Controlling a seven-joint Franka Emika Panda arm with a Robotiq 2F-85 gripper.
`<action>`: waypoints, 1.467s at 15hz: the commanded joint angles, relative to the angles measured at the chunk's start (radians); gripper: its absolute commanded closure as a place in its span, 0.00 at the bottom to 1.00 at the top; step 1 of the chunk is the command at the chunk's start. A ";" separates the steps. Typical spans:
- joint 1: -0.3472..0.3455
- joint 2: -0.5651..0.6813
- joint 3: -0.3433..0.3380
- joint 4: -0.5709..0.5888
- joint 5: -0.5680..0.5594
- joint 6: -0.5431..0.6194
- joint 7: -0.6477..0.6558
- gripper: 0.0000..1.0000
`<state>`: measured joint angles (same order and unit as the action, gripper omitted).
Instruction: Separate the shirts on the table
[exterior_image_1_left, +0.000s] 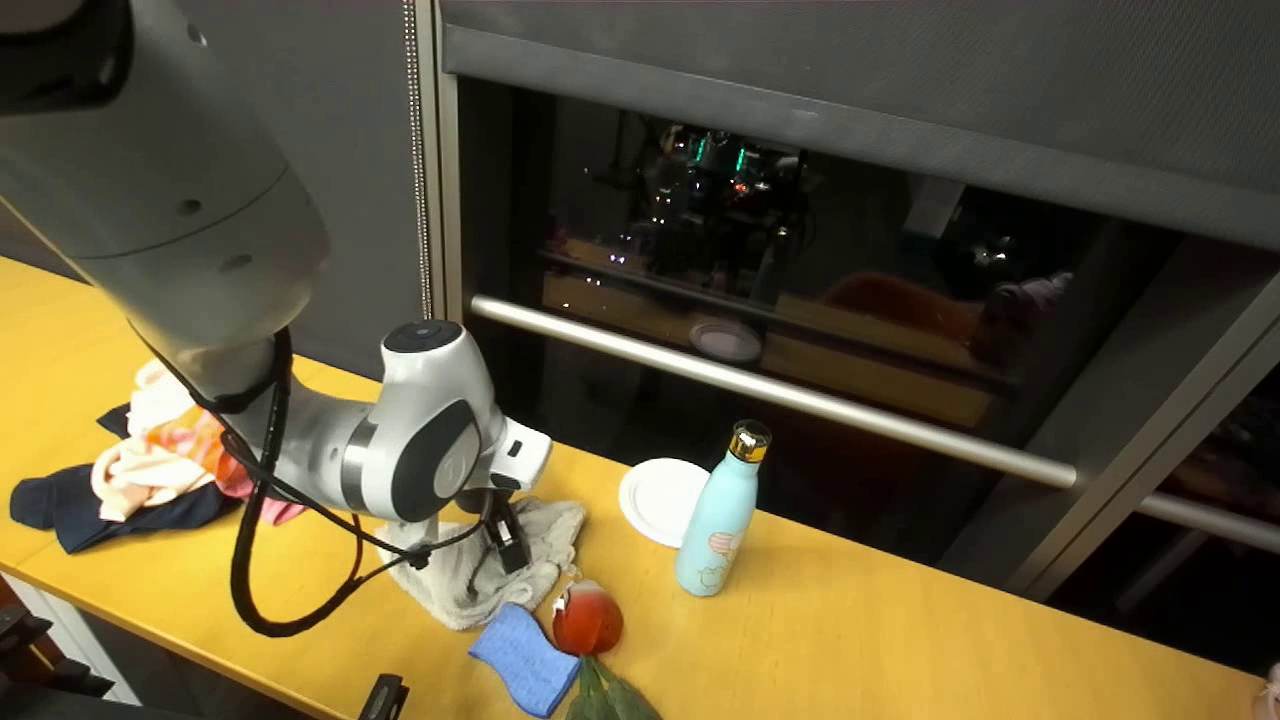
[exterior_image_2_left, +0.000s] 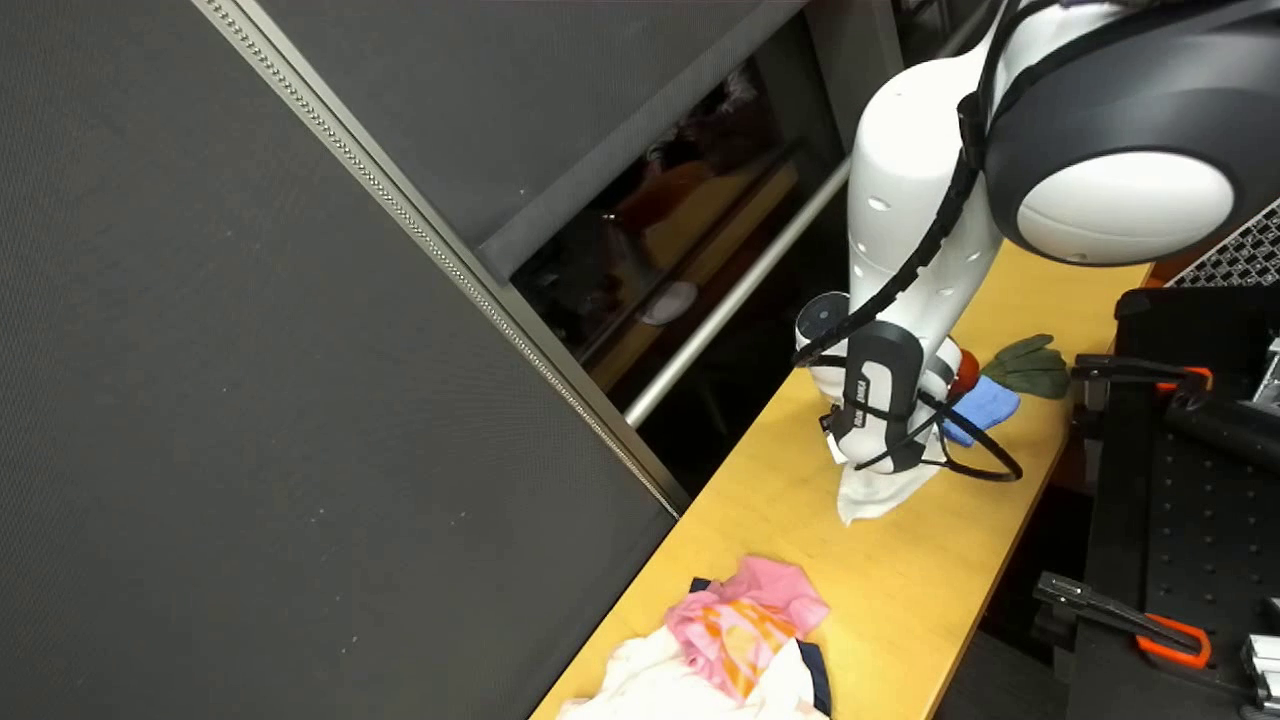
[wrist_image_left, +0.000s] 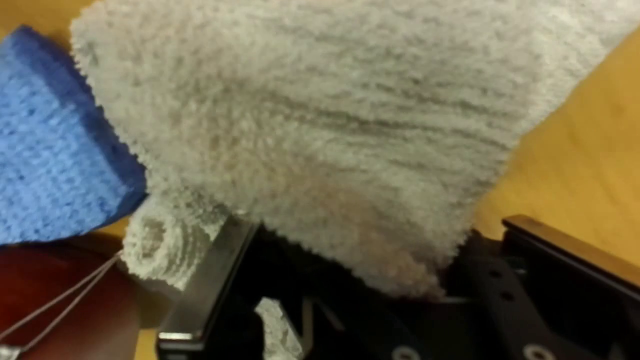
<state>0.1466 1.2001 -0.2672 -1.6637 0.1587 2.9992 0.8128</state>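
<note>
A pile of shirts lies at the left of the table in an exterior view: a navy one (exterior_image_1_left: 75, 510) underneath, with a cream one (exterior_image_1_left: 150, 485) and a pink-orange one (exterior_image_1_left: 195, 440) on top. The pile also shows in an exterior view, with pink-orange cloth (exterior_image_2_left: 745, 640), cream cloth (exterior_image_2_left: 645, 680) and a navy edge (exterior_image_2_left: 817, 678). My gripper (exterior_image_1_left: 510, 545) is away from the pile, down at a crumpled grey-white towel (exterior_image_1_left: 555, 530). In the wrist view my gripper (wrist_image_left: 380, 235) has its fingers nearly closed, with the towel (wrist_image_left: 325, 115) between them. The arm mostly hides the gripper in an exterior view.
A blue sponge (exterior_image_1_left: 530, 655), a red round object (exterior_image_1_left: 588, 620) with a cord and a green leafy-looking item (exterior_image_1_left: 605, 695) lie beside the towel. A light-blue bottle (exterior_image_1_left: 720, 525) and a white plate (exterior_image_1_left: 655, 495) stand near the window. Clamps (exterior_image_2_left: 1125, 610) sit beyond the table's edge.
</note>
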 joint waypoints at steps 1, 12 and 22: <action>-0.004 0.077 -0.083 0.065 0.041 0.009 0.011 0.99; -0.068 0.130 -0.164 0.116 0.060 0.022 0.050 0.62; 0.000 -0.176 -0.050 -0.313 0.083 0.303 -0.047 0.00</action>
<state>0.1350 1.1697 -0.3853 -1.7959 0.1930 3.2049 0.8457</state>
